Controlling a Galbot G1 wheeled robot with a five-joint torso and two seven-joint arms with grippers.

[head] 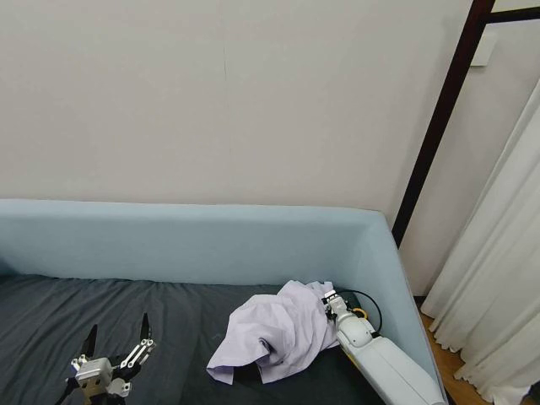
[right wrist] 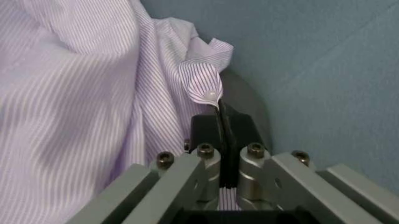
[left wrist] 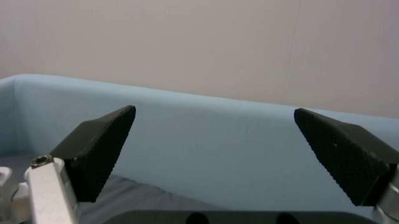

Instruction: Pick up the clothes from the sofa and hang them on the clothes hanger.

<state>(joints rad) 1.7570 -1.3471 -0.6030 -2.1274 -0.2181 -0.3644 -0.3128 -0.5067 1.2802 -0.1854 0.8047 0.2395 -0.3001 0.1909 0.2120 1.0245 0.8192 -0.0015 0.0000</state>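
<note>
— Right hand (right wrist: 219, 122) first: fingers pressed together, pinching a fold of the striped shirt (right wrist: 81, 93) just below a button (right wrist: 210, 95). Shirt lies crumpled on the sofa (head: 211, 245), in its right corner.
— Step?
— Pickup. Grasp made, lift not yet begun, I judge. Next move calls for raising it clear, then moving it left. Thin pinch could slip.
— Other arm?
— My left hand (head: 118, 329) hovers spread over the sofa, well apart, holding nothing.

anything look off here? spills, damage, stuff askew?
Nothing damaged or spilled. The shirt lies crumpled at the right end of the sofa, with the right gripper shut on it. The left gripper hangs open over the seat.
</note>
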